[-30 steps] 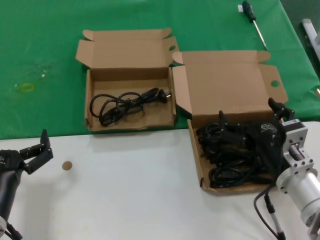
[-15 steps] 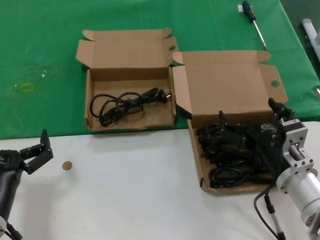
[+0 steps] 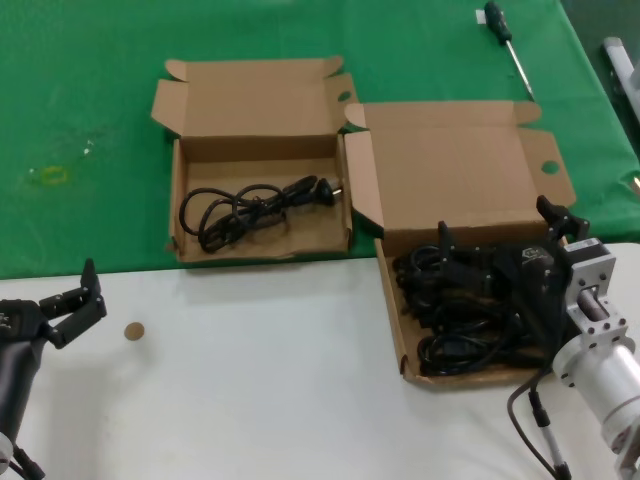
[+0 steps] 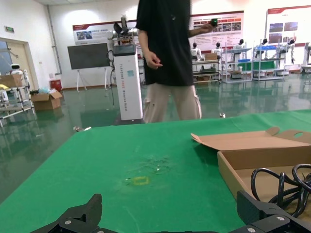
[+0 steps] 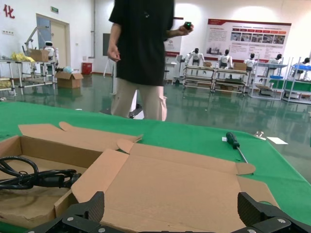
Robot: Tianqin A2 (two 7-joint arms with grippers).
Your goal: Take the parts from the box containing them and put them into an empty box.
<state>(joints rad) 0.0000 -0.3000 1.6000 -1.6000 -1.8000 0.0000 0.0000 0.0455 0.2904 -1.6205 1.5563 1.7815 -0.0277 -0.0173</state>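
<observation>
The larger cardboard box [image 3: 392, 300] at the right holds a tangled heap of black power cords [image 3: 460, 310]. My right gripper [image 3: 497, 228] hangs open just over that heap, with nothing between its fingers. In the right wrist view my right gripper [image 5: 170, 201] frames the box's open lid [image 5: 170, 179]. The smaller box [image 3: 262, 243] at the left holds one coiled cord [image 3: 250, 208], which also shows as the cord [image 5: 34, 177] and the cord [image 4: 282, 184]. My left gripper [image 3: 72, 293] waits open over the white table at the lower left, away from both boxes.
A dark-handled screwdriver [image 3: 505, 35] lies on the green cloth [image 3: 90, 80] behind the boxes. A small brown disc [image 3: 133, 331] sits on the white table [image 3: 250, 390]. A person [image 5: 141, 53] stands beyond the table's far edge.
</observation>
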